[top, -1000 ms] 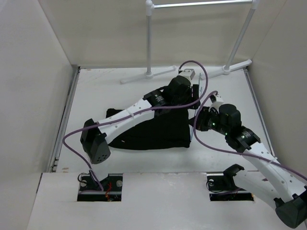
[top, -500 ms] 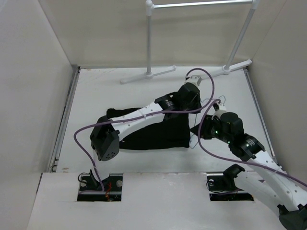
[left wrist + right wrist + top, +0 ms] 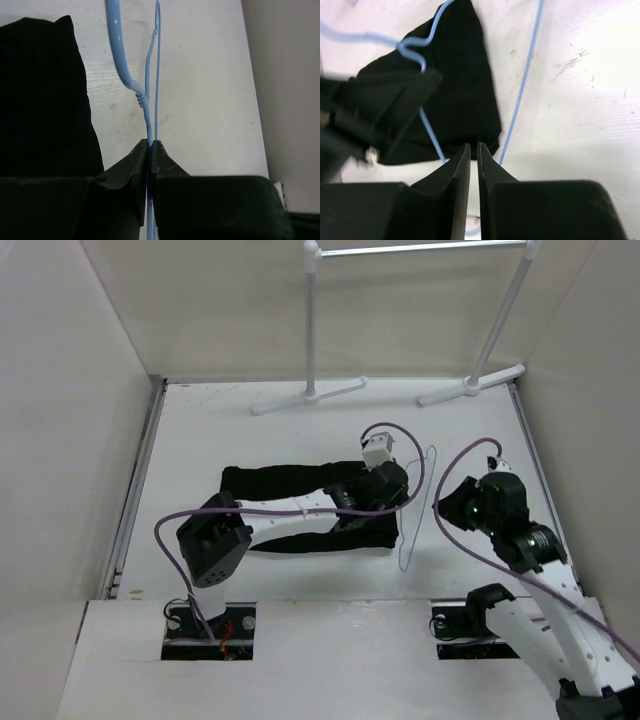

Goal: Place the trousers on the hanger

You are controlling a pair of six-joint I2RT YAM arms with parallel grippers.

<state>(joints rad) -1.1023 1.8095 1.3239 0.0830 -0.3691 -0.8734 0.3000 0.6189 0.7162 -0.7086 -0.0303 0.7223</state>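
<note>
The black trousers lie folded across the middle of the table, with my left arm lying over them. The thin pale hanger is held up above the table just right of them. My left gripper is at the trousers' right end. In the left wrist view it is shut on the hanger just below the twisted neck, with the trousers to its left. My right gripper hovers right of the hanger. Its jaws are shut with nothing between them, above the hanger wire and the trousers' edge.
A white tube garment rack stands at the back, its feet spread on the table's far edge. White walls close in the left, the right and the back. Purple cables loop over both arms.
My left gripper has come nearer from the back of the table and closed on the hanger. The right arm has drawn back to the right, away from the trousers.
</note>
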